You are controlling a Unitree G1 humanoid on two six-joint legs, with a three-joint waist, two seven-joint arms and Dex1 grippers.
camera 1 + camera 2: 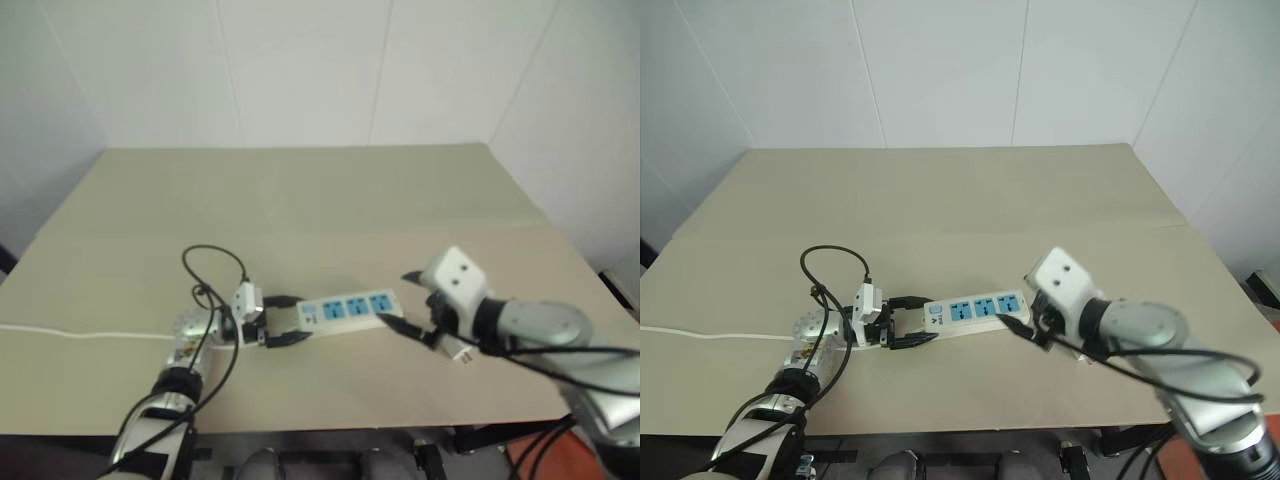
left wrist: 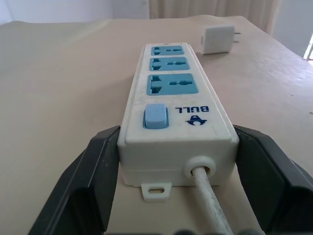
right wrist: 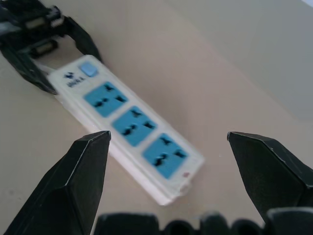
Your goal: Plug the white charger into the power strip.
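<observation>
The power strip [image 2: 173,98] is a long white bar with three blue-faced sockets in a row, a pale blue switch and a "BULL" mark at its cord end. It lies flat near the tabletop's [image 1: 300,190] front edge. The left gripper [image 1: 275,322] clasps that switch end, one black finger on each side. The white charger [image 2: 218,39], a small rounded block with short prongs, lies on the tabletop just past the strip's far end. The right gripper [image 3: 168,183] hovers above the strip, jaws spread wide and empty.

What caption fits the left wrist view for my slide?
Left gripper fingers flank the switch end of the power strip on the table; the white charger lies just beyond its far end.
</observation>
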